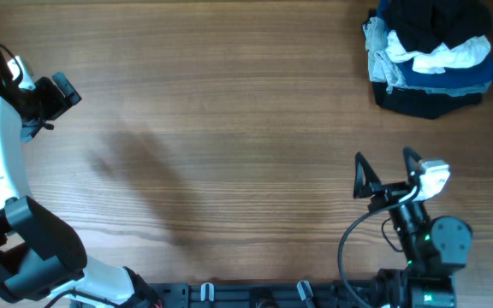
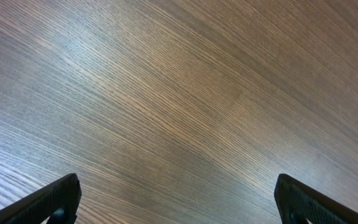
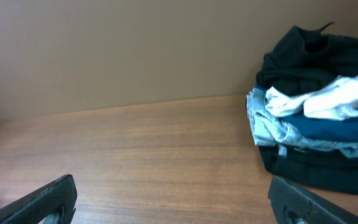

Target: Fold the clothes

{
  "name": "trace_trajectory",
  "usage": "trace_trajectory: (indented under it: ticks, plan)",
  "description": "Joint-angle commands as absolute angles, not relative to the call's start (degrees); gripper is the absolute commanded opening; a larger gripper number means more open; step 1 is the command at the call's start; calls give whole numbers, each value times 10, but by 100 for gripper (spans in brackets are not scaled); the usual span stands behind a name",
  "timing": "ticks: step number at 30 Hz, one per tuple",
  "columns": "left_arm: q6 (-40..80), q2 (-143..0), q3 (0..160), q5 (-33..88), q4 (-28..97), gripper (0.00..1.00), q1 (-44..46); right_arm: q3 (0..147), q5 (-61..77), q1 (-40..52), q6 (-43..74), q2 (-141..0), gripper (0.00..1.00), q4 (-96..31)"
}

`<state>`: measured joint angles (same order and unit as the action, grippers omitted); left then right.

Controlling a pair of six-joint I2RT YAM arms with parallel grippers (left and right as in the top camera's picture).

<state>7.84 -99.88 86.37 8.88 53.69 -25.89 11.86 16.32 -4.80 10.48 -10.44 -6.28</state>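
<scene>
A pile of clothes (image 1: 430,56) sits at the table's far right corner: black, dark blue, white and light grey-blue pieces heaped together. It also shows at the right of the right wrist view (image 3: 316,124). My right gripper (image 1: 388,171) is open and empty near the front right of the table, well short of the pile; its fingers frame bare wood in the right wrist view (image 3: 179,202). My left gripper (image 1: 54,94) is at the far left, open and empty over bare wood in the left wrist view (image 2: 179,199).
The wooden table (image 1: 229,128) spans the whole view. A plain beige wall (image 3: 135,50) stands behind the table's far edge. A black rail (image 1: 255,295) with clips runs along the front edge.
</scene>
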Motion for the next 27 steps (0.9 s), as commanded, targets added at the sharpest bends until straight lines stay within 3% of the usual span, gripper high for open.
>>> trace_trajectory:
  ticks: [1, 7, 27]
  plan:
    - [82, -1003, 861, 96, 536, 100, -259, 88, 128, -34, 92, -52, 100, -49]
    - [82, -1003, 861, 95, 536, 100, -259, 64, 129, -24, -1, -25, 100, -39]
    - [82, -1003, 861, 95, 536, 100, -259, 3, 131, -24, 1, -2, 100, 12]
